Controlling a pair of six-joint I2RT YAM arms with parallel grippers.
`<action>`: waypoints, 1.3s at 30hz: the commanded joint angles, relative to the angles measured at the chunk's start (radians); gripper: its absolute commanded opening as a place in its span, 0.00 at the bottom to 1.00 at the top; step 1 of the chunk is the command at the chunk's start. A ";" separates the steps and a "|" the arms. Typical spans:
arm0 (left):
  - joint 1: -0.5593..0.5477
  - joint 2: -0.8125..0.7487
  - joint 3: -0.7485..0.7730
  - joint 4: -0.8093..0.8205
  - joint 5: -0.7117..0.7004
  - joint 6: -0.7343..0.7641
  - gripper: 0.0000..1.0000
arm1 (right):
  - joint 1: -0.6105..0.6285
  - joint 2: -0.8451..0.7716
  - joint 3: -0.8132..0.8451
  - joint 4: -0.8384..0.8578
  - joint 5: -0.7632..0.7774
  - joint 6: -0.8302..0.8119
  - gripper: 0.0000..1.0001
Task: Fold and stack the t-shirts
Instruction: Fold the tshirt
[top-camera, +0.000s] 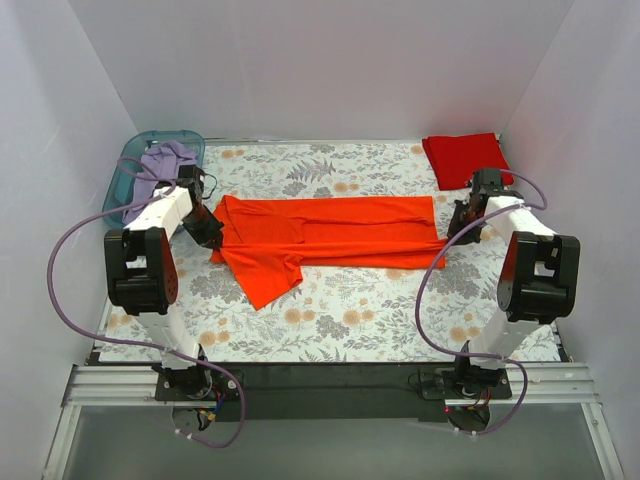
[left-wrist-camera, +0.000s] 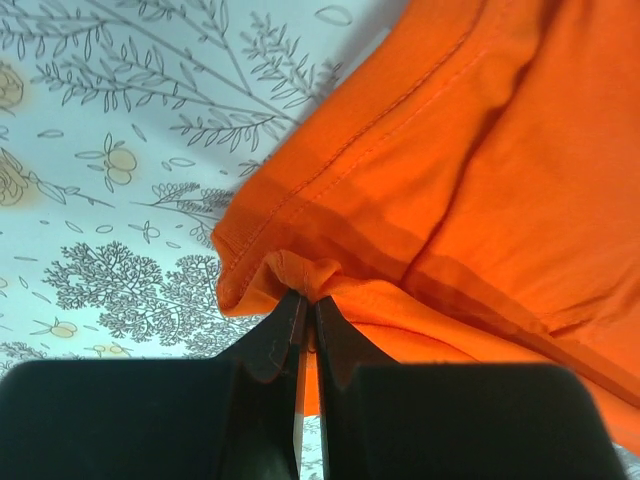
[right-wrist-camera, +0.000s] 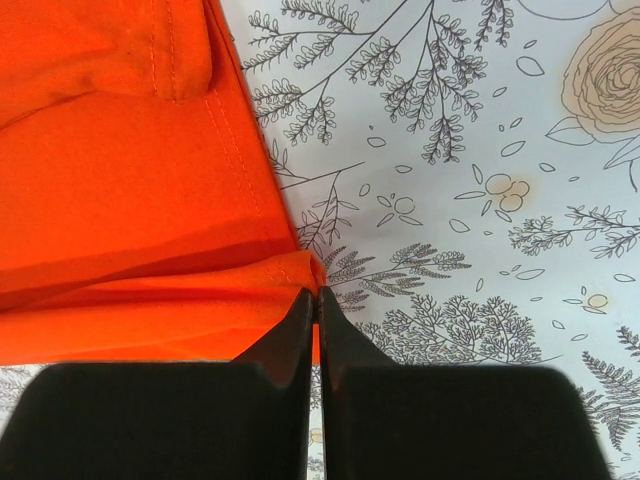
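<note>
The orange t-shirt (top-camera: 330, 232) lies as a long band across the middle of the table (top-camera: 400, 310), its length running from the left side to the right, already doubled over lengthwise, with one part (top-camera: 268, 280) jutting towards the near edge on the left. The left claw (left-wrist-camera: 303, 305) is pinched tight on a bunched hem at the shirt's left end, and the right claw (right-wrist-camera: 318, 300) is pinched tight on the corner at its right end, the fingers of each nearly meeting with only thin cloth between them. The step in hand looks like the next fold of this shirt. To do it well, both ends should rise together and only just clear of the table, with the band kept lightly taut so the layers do not slide apart, and should come down with edge on edge. The jutting part near the left end may drag or flop out, so it needs tucking or a slow carry. The red t-shirt (top-camera: 465, 158) sits folded at the far right corner, just beyond the right arm, likely the place for stacking. A teal bin (top-camera: 125, 180) holding a lilac cloth (top-camera: 160, 165) stands at the far left corner, close behind the left arm, so a wide swing there could knock it.
</note>
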 joint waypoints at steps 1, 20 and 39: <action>0.010 0.006 0.047 0.004 -0.062 0.029 0.00 | -0.001 0.006 0.060 0.037 0.047 -0.019 0.01; -0.013 0.016 0.115 -0.014 -0.099 0.046 0.36 | 0.031 0.023 0.086 0.043 0.035 -0.009 0.30; -0.051 -0.392 -0.332 0.165 -0.007 -0.048 0.71 | -0.040 -0.356 -0.397 0.311 -0.223 0.241 0.55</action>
